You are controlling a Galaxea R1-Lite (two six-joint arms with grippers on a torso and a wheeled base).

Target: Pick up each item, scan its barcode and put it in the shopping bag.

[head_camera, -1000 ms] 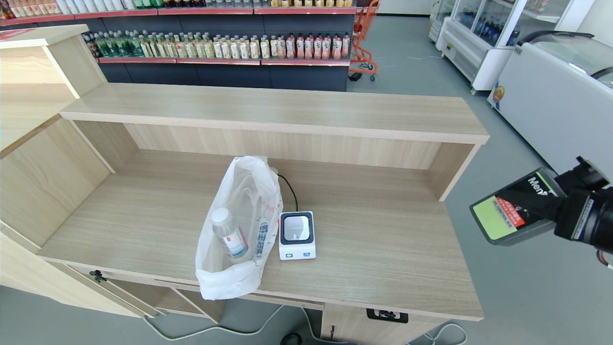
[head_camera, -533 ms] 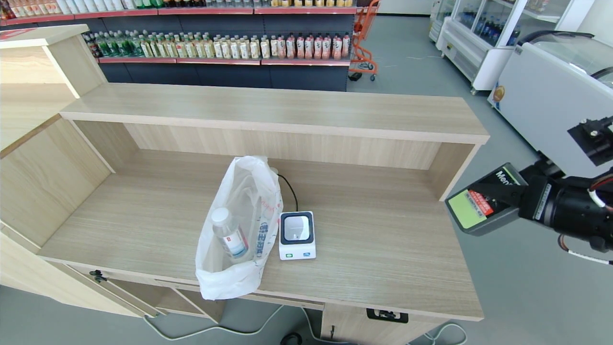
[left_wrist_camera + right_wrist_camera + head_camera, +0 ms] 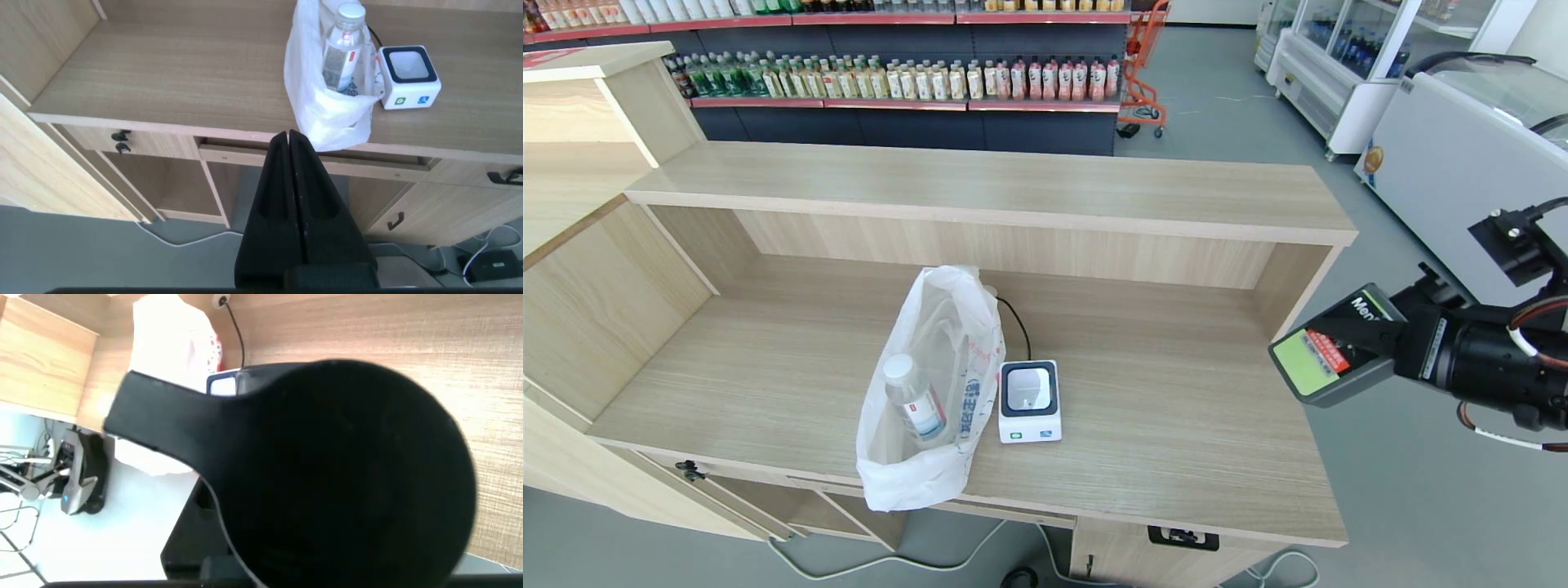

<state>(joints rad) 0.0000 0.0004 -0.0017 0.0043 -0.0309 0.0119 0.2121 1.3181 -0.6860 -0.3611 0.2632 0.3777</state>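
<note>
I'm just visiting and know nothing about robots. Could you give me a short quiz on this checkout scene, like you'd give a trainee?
1. True or false: the bottle is already inside the shopping bag.
2. What does the right gripper hold? A: a box. B: a can. C: nothing.
3. Fill in: on the counter, the scanner sits right beside the shopping ____.

Key: 1 true. 2 A. 3 bag.
</note>
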